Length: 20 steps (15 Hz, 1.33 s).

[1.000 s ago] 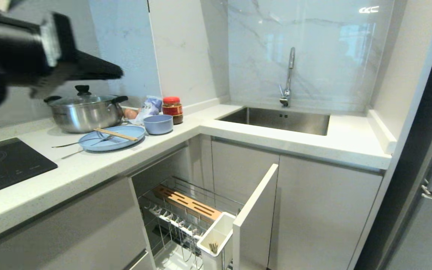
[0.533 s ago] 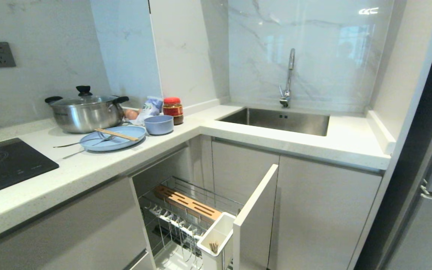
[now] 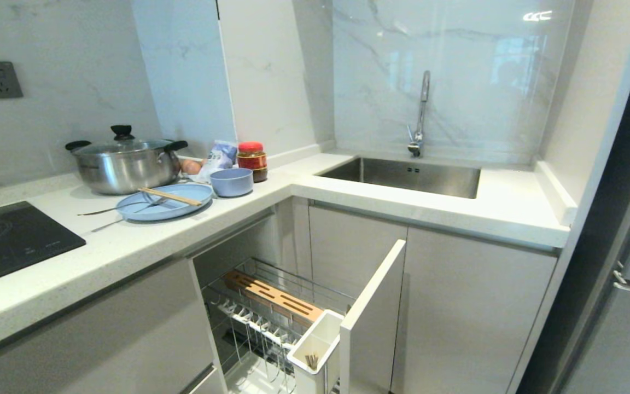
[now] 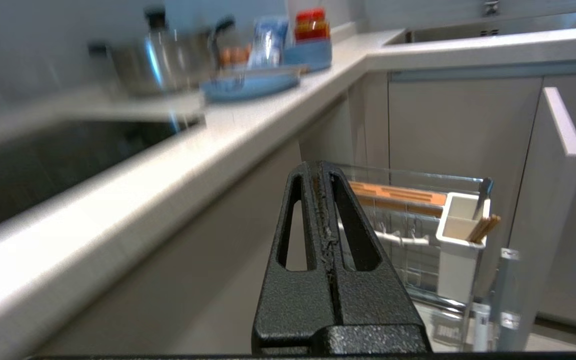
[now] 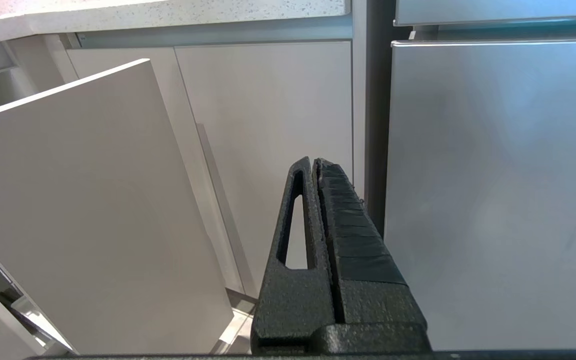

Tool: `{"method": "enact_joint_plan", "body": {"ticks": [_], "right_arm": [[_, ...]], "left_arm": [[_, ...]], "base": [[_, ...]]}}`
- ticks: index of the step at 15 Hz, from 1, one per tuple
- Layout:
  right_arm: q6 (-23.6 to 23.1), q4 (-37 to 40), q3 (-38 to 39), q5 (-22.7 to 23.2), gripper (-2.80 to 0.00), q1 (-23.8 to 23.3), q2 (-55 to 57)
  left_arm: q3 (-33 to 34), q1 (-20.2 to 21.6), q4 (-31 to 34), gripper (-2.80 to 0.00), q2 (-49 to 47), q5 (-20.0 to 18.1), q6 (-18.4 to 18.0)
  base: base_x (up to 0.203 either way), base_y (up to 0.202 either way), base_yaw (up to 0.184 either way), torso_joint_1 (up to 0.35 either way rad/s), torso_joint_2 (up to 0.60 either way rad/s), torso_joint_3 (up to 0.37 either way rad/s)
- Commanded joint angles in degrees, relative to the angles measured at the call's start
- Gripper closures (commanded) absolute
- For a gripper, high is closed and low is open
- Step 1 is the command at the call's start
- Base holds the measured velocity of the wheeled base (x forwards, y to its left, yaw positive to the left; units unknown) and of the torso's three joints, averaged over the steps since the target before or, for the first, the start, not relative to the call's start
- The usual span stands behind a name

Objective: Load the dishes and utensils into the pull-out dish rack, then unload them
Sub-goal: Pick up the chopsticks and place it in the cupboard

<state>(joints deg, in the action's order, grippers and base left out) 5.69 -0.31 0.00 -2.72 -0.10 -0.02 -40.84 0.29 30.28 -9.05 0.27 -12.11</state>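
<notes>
The pale blue plate (image 3: 151, 212) lies on the counter with the wooden chopsticks (image 3: 169, 196) across it. The thin fork and spoon (image 3: 99, 211) rest on its left edge, and the matching bowl (image 3: 231, 181) stands just right of it. Below, the pull-out dish rack (image 3: 271, 309) is drawn out. Its white utensil cup (image 3: 315, 342) holds some wooden stick ends. Neither arm shows in the head view. My left gripper (image 4: 319, 167) is shut and empty, above counter height, pointing toward the dish rack (image 4: 408, 220). My right gripper (image 5: 315, 161) is shut and parked before the cabinet doors.
A steel pot (image 3: 123, 164) with a glass lid, a bag and a red-lidded jar (image 3: 251, 158) stand behind the dishes. A black hob (image 3: 9, 241) is at the left; the sink (image 3: 408, 175) and faucet (image 3: 420, 115) are at the right. The rack's cabinet front (image 3: 372, 312) juts out.
My left arm, high at the upper left of the head view a second ago, has moved out of that view. The dishes, utensils and rack have not moved.
</notes>
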Motion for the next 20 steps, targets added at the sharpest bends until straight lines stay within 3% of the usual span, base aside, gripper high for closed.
{"method": "enact_joint_plan", "body": {"ticks": [1, 2, 4, 7, 9, 12, 13, 16, 20], "right_arm": [[0.02, -0.04, 0.0, -0.01, 0.0, 0.01, -0.24], [0.02, -0.04, 0.0, -0.01, 0.0, 0.01, -0.24], [0.02, -0.04, 0.0, -0.01, 0.0, 0.01, -0.2], [0.02, -0.04, 0.0, -0.01, 0.0, 0.01, -0.24], [0.02, -0.04, 0.0, -0.01, 0.0, 0.01, -0.24], [0.02, -0.04, 0.0, -0.01, 0.0, 0.01, -0.24], [0.02, -0.04, 0.0, -0.01, 0.0, 0.01, -0.24], [0.02, -0.04, 0.0, -0.01, 0.0, 0.01, -0.24], [0.02, -0.04, 0.0, -0.01, 0.0, 0.01, -0.24]], "left_arm": [[8.58, 0.13, -1.52, 0.0, 8.9, 0.83, 8.41], [11.6, 0.14, -2.61, 0.0, 8.93, 0.99, 9.97], [18.78, 0.14, -9.06, 0.0, 8.95, 1.12, 9.67], [33.52, 0.15, -27.65, 0.0, 8.96, 1.43, 8.67], [40.73, 0.15, -35.14, 0.0, 8.96, 1.59, 5.86], [40.27, 0.15, -27.7, 0.0, 8.88, -1.72, 5.2], [40.53, 0.15, -29.28, 0.0, 8.91, -1.79, 5.39], [40.75, 0.15, -30.28, 0.0, 8.96, -1.59, 10.79], [40.75, 0.15, -30.37, 0.0, 8.96, -0.45, 11.58]], "base": [[0.0, 0.0, 0.0, 0.0, 0.0, 0.0], [0.0, 0.0, 0.0, 0.0, 0.0, 0.0], [0.0, 0.0, 0.0, 0.0, 0.0, 0.0], [0.0, 0.0, 0.0, 0.0, 0.0, 0.0], [0.0, 0.0, 0.0, 0.0, 0.0, 0.0], [0.0, 0.0, 0.0, 0.0, 0.0, 0.0], [0.0, 0.0, 0.0, 0.0, 0.0, 0.0], [0.0, 0.0, 0.0, 0.0, 0.0, 0.0], [0.0, 0.0, 0.0, 0.0, 0.0, 0.0]]}}
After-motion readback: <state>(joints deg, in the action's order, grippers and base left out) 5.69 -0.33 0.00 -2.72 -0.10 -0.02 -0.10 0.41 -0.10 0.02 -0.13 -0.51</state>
